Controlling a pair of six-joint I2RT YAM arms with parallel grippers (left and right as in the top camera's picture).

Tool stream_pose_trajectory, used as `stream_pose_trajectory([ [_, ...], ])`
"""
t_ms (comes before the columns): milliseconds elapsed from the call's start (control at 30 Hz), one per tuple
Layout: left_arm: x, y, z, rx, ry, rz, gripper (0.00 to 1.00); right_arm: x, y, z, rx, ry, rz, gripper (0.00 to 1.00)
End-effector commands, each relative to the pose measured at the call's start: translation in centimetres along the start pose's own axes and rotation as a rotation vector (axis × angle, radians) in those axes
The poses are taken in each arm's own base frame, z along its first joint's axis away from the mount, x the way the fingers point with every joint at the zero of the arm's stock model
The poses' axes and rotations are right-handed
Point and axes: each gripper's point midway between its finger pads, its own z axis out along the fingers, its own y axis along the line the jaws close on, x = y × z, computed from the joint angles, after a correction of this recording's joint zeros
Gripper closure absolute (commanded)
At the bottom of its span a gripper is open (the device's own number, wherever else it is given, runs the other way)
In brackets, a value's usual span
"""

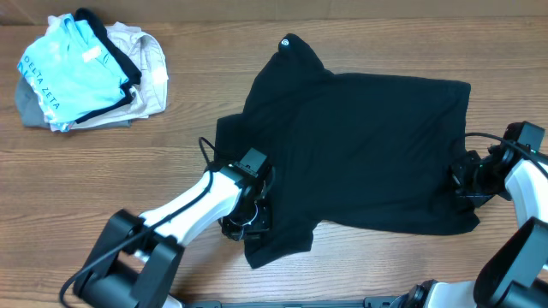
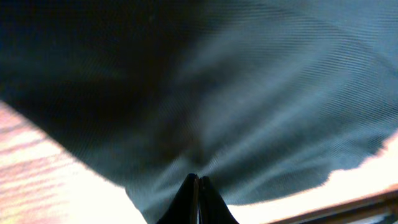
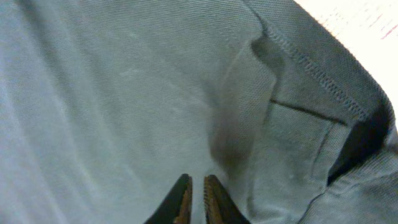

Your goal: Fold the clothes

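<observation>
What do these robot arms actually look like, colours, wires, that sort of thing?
Both are alike: the left arm and right arm have smooth white links joined by chunky black joints. Thin black cables loop loose by the wrists. The left gripper ends in two slim, pointed black fingers; the right gripper matches, with brownish inner faces. Small white markings show on the left wrist.

The shirt (image 1: 360, 145) lies spread on the table (image 1: 103, 188), from the middle toward the right. A pile of clothes (image 1: 86, 73) sits in the far left corner, well apart from it. The left gripper (image 1: 248, 214) is on the shirt's near left edge, the right gripper (image 1: 467, 180) on its right edge.
</observation>
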Motion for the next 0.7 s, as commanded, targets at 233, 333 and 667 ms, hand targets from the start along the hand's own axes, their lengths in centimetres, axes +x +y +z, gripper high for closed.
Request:
stream_pose_trajectory([
  [233,-0.3,0.0,0.8,0.004,0.035,-0.046,0.96,0.4,-5.2,4.0,0.262,0.058,0.131,0.96],
  [333,-0.4,0.3,0.8,-0.016,0.032,-0.083,0.96,0.3,-6.3,3.7,0.306,0.045,0.186,0.96],
  [667,-0.3,1.2,0.7,-0.063,0.023,-0.160,0.96,-1.0,-7.9,0.8,0.323,0.069,0.340,0.96],
])
